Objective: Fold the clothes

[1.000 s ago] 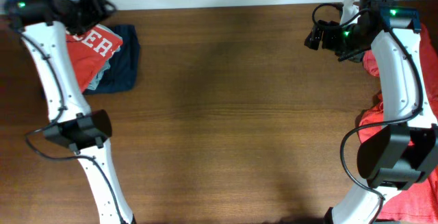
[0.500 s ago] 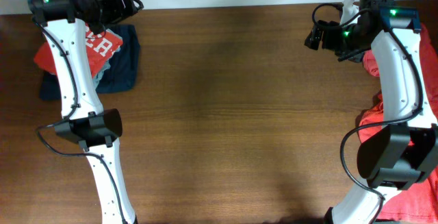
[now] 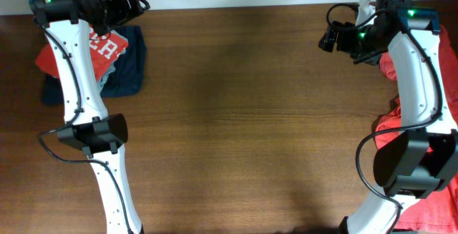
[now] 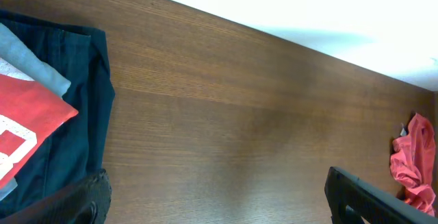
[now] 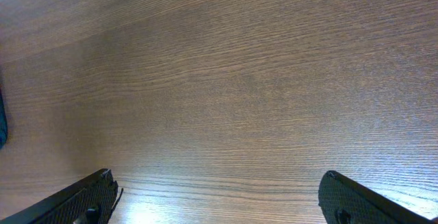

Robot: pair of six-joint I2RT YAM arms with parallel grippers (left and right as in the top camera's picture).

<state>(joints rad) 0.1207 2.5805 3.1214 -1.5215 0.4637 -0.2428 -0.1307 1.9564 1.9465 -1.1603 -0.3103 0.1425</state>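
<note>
Clothes: folded red T-shirt [image 3: 109, 48] now sits on the navy stack [image 3: 132, 69] at the table's [image 3: 236, 119] far-left corner, my left gripper [image 3: 132, 3] held clear above it, jaws wide and empty, right gripper [image 3: 333, 38] likewise wide near the unfolded red heap [image 3: 388, 68], so next piece due.

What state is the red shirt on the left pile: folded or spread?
Folded: red shirt shows straight creased edges, stacked compactly atop dark clothes.

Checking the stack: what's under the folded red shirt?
Under the red shirt, a grey garment, then a navy garment. The left arm covers part of the stack; anything lower is hidden.
</note>
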